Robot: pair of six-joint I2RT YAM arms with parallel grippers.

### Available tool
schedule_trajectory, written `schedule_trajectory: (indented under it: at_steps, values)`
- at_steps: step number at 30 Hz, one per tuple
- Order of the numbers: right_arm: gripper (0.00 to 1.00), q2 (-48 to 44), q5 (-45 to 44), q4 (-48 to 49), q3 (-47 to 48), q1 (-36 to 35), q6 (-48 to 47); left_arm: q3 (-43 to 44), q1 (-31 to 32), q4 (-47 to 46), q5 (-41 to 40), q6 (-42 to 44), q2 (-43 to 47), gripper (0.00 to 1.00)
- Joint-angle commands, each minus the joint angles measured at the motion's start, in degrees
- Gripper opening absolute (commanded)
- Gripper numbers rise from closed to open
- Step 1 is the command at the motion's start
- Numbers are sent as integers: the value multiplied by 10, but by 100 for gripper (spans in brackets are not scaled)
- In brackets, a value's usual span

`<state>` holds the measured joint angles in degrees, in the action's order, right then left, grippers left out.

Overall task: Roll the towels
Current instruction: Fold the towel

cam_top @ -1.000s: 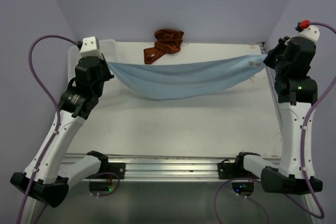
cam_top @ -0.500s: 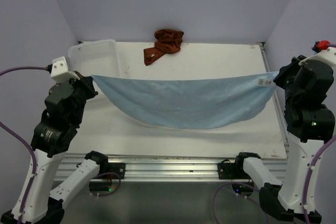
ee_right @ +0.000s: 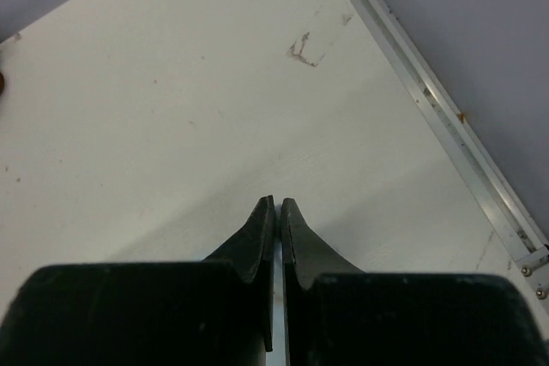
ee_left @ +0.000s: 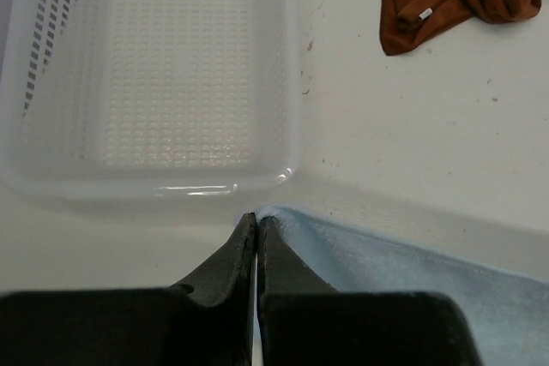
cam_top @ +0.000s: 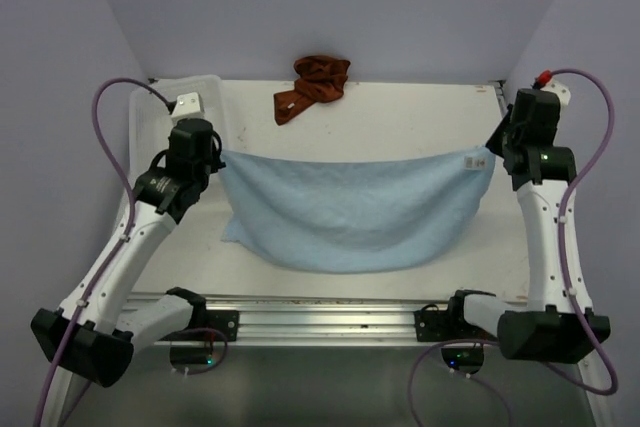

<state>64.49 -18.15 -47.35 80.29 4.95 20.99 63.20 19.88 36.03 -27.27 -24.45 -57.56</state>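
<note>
I'm placing everything off the white mesh basket (ee_left: 287, 83), which sits at the far left corner of the table (cam_top: 400, 112). Just right of the basket's near corner, the left fingers (ee_left: 250, 231) are pressed together on the top left corner of the blue towel (cam_top: 350, 212). That towel is light sky-blue, soft and finely napped, and it spreads wide to the right of the basket. Its top edge runs almost straight, its body sags in a broad curve, and its lower left corner lies on the table, nearer to me than the basket. A small white tag (cam_top: 470, 160) shows at its top right corner. Right of the basket along the far edge, the rust towel (cam_top: 315, 82) lies bunched in a crumpled heap, apart from the blue one. Farthest from the basket, the right fingers (ee_right: 268, 212) are closed tight, and my overhead view shows them pinching the tagged corner
</note>
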Motion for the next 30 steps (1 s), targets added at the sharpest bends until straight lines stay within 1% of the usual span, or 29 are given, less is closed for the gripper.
schedule_trajectory:
  at_steps: [1,5,8,12,19,25,30]
  values:
    - [0,34,23,124,-24,4,13,3,-5,-81,-32,18,-49,0]
    - [0,85,27,178,-29,4,14,18,-11,-134,-33,26,-140,0]
    - [0,117,20,209,-26,4,8,40,-22,-150,-17,28,-196,0]
    - [0,148,20,233,-26,4,-11,50,-33,-170,-6,37,-230,0]
    - [0,148,21,256,-80,4,-17,11,-37,-192,19,55,-216,0]
    - [0,112,19,263,-127,9,-24,-37,-37,-196,54,57,-173,0]
    - [0,86,27,256,-163,18,-14,-88,-36,-198,60,49,-149,0]
